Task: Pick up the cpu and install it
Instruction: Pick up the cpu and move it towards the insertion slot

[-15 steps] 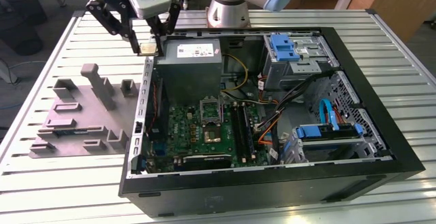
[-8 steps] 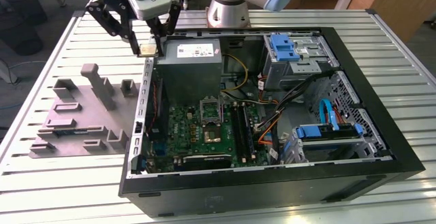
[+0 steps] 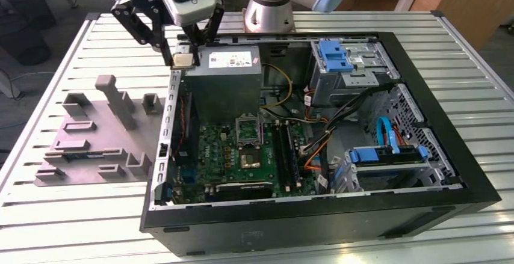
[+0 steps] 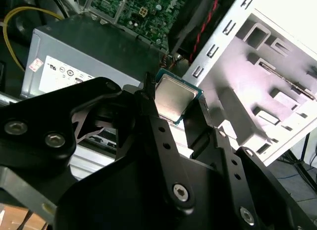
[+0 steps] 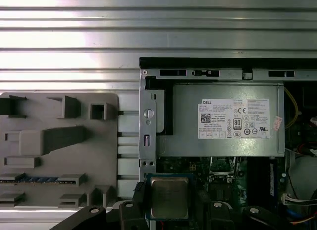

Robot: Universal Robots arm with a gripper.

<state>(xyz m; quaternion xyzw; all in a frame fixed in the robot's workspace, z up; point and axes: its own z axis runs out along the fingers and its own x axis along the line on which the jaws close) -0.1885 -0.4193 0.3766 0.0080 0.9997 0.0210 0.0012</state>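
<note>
My tool [image 3: 184, 61] is pinching the cpu [image 3: 184, 59] by two opposite edges, one finger on each side. The silvery top shows between the fingers in both wrist views. In the exterior view the cpu hangs in the upper left of the frame, over the corner of the open case [image 3: 321, 222] where the grey power-supply box [image 3: 229, 80] meets the case wall. It is well clear of the grey tray [image 3: 88, 138], which lies on the counter [image 3: 72, 234] at the exterior view's left.

The relation that matters is between the cpu and the socket [image 3: 250, 156]. The socket sits mid-frame on the motherboard [image 3: 216, 147], below the power-supply box and a little toward the exterior view's right. From my tool it therefore lies down-frame and slightly right, past the box and deeper inside the case.

The cpu is square, so it has no long axis to line up. I cannot tell how its corners are turned relative to the socket. I judge it lifted and in carry, not yet seated.
</note>
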